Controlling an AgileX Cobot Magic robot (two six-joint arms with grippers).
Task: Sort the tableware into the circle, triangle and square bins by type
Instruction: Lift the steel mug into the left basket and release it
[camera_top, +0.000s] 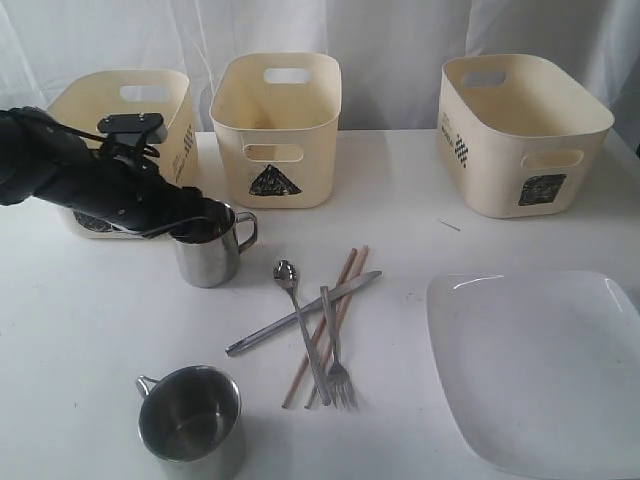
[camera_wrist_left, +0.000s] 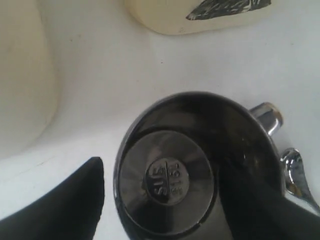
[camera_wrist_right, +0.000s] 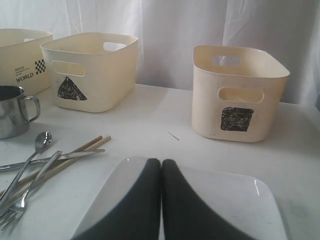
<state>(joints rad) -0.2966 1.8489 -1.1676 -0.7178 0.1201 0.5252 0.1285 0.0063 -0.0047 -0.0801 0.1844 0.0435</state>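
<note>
A steel mug (camera_top: 207, 255) stands in front of the left bin, and my left gripper (camera_top: 205, 222) hangs over its rim. In the left wrist view the gripper (camera_wrist_left: 166, 172) is open. One finger (camera_wrist_left: 75, 200) is outside the mug (camera_wrist_left: 170, 180) with a gap to the wall; the other reaches inside near the handle. A second steel mug (camera_top: 192, 425) stands at the front. Spoon (camera_top: 287, 275), knife (camera_top: 300, 315), fork (camera_top: 337, 370) and chopsticks (camera_top: 345, 290) lie crossed mid-table. My right gripper (camera_wrist_right: 161, 161) is shut, empty, in front of the white square plate (camera_wrist_right: 240, 200). No bowls are in view.
Three cream bins stand along the back: a left one (camera_top: 130, 110) with its label hidden by my arm, the triangle bin (camera_top: 275, 130) and the square bin (camera_top: 520, 130). The plate (camera_top: 540, 370) fills the front right corner. A white curtain hangs behind.
</note>
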